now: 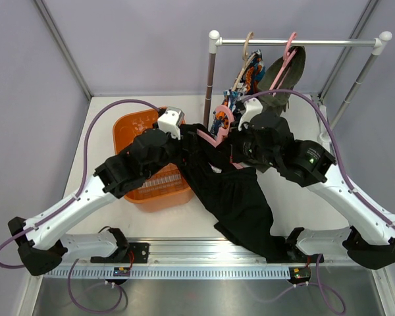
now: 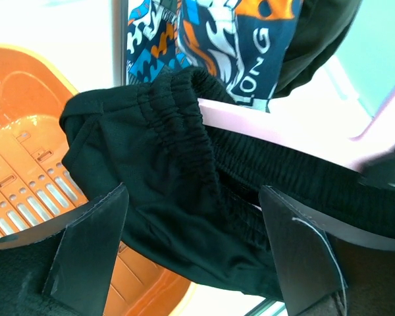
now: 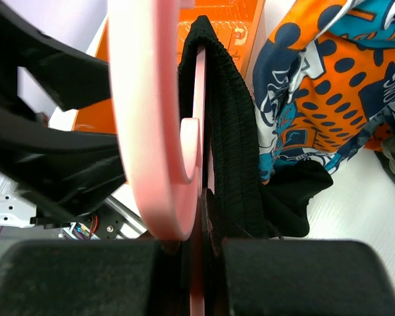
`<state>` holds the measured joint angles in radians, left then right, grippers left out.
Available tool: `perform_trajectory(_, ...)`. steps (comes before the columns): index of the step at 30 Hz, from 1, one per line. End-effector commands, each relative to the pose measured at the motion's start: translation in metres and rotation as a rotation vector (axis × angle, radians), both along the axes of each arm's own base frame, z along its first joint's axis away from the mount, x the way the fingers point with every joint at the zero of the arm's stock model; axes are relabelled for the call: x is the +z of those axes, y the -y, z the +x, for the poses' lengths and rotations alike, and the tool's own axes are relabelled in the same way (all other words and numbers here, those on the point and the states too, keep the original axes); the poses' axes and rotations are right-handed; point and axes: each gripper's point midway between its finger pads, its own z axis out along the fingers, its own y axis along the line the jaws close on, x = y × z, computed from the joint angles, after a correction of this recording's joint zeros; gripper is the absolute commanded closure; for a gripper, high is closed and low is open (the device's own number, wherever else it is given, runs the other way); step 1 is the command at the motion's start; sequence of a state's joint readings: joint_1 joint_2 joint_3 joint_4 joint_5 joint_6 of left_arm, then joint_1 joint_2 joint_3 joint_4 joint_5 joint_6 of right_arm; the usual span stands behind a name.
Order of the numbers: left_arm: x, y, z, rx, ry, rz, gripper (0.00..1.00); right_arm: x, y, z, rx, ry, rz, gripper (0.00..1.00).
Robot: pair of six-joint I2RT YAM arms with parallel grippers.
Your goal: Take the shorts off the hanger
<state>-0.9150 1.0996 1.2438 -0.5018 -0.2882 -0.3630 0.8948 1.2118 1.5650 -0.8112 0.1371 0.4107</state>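
The black shorts [image 1: 240, 197] hang on a pink hanger [image 1: 214, 136] held above the table, their legs trailing to the front edge. My right gripper [image 1: 232, 148] is shut on the pink hanger [image 3: 151, 118] below its hook, with the black waistband [image 3: 227, 131] stretched over the bar. My left gripper [image 1: 191, 141] is open, its fingers [image 2: 92, 250] wide apart on either side of the gathered black waistband [image 2: 178, 171] at the hanger's [image 2: 283, 141] left end. The patterned shorts [image 1: 249, 74] and the olive green shorts [image 1: 293, 69] hang on the rack behind.
An orange basket [image 1: 135, 125] stands on the table under my left arm, and also shows in the left wrist view [image 2: 26, 72]. The metal rack [image 1: 316, 42] stands at the back right. The patterned shorts [image 2: 230, 39] hang close behind the hanger.
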Motion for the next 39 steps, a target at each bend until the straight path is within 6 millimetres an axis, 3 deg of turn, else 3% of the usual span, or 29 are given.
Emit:
perform_trajectory(1,0.022,0.003,0.013,0.055,0.054,-0.039,0.16,0.041,-0.003,0.001,-0.008,0.091,0.078,1.0)
perform_trajectory(7,0.016,0.003,0.021,0.099,0.05,-0.028,0.24,0.046,0.001,-0.004,-0.003,0.099,0.079,1.0)
perform_trajectory(10,0.011,0.004,0.025,0.112,0.045,-0.013,0.34,0.048,0.003,-0.007,0.001,0.101,0.079,1.0)
perform_trajectory(13,0.01,0.005,0.028,0.122,0.046,-0.008,0.56,0.048,0.005,-0.01,0.006,0.101,0.077,1.0)
perform_trajectory(14,0.011,0.005,0.029,0.125,0.049,-0.01,0.7,0.048,0.006,-0.011,0.007,0.098,0.073,1.0)
perform_trajectory(18,0.016,-0.003,0.039,0.193,0.07,0.028,1.0,0.044,0.003,-0.021,0.044,0.093,0.041,1.0)
perform_trajectory(25,0.023,-0.02,0.061,0.328,0.084,0.051,1.0,0.047,0.015,-0.043,0.091,0.104,0.037,1.0)
perform_trajectory(34,0.001,-0.052,0.087,0.424,0.037,0.056,1.0,0.068,0.051,-0.06,0.058,0.153,0.101,1.0)
perform_trajectory(39,-0.012,-0.051,0.093,0.394,0.009,0.068,1.0,0.079,0.057,-0.065,0.057,0.177,0.142,1.0)
